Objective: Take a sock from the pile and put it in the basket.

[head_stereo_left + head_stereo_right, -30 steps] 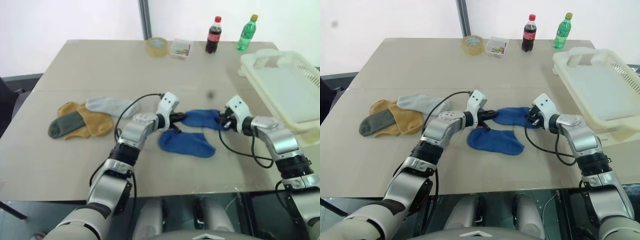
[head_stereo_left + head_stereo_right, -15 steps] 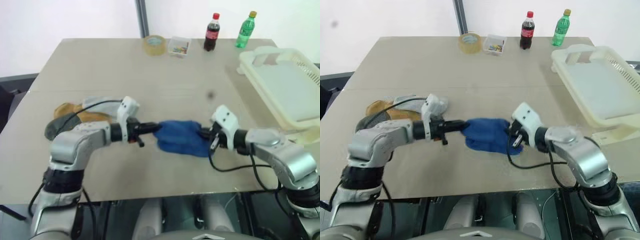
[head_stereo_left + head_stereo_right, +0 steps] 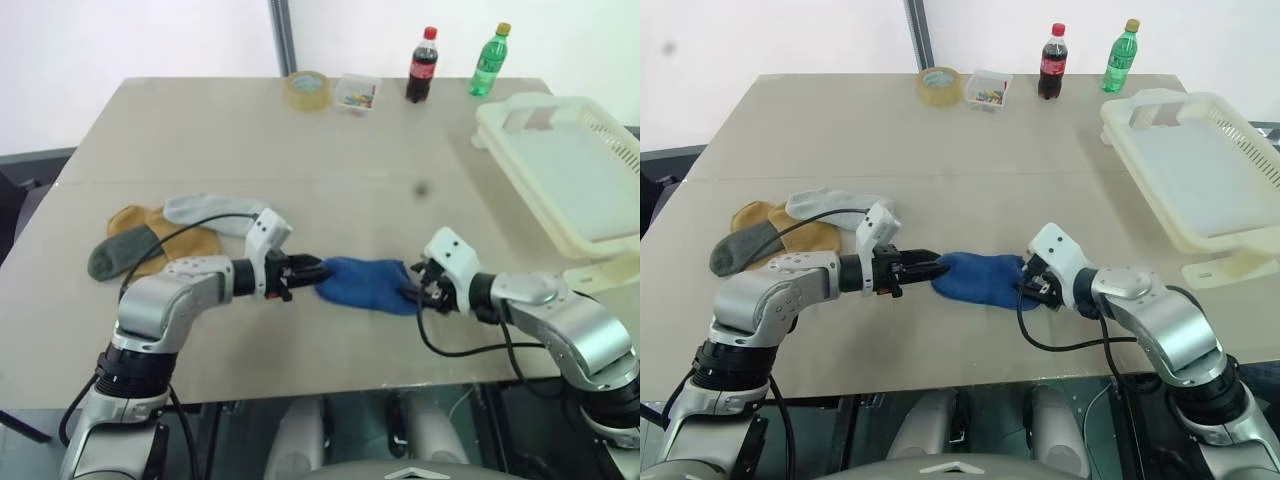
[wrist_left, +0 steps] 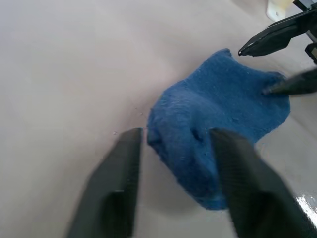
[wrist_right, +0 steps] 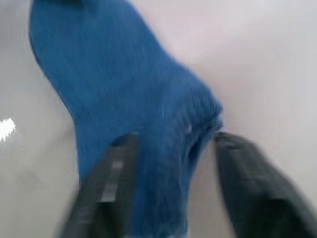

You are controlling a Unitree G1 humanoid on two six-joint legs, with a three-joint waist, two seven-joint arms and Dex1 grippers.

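Both pairs of black fingers stand spread apart, released, each at one end of two stacked royal blue socks [image 3: 367, 283] that lie on the beige table [image 3: 300, 140] in the lower middle of the head view. The left gripper [image 3: 308, 272] points right toward the socks' near end, its fingertips [image 4: 130, 148] parted on either side of the cloth's edge in the left wrist view, one on bare table, the other over the blue fabric. The right gripper [image 3: 418, 290] points left at the opposite end, and in the right wrist view its fingers [image 5: 119, 163] straddle the socks' end without pinching them. The socks rest flat on the table, one on top of the other.

At the left middle of the head view lies the pile [image 3: 160, 240]: a mustard yellow sock [image 3: 185, 243], a dark grey-green sock [image 3: 118, 252] on top of it, and a pale grey sock [image 3: 205, 212] just above them. The basket [image 3: 570, 175], cream-white with slotted sides, sits at the right edge of the frame, well apart from the blue socks.

Along the table's far edge, at the upper middle, stand a roll of tape [image 3: 308, 90], a small clear box [image 3: 358, 93], a cola bottle [image 3: 423, 66] and a green bottle [image 3: 491, 60].
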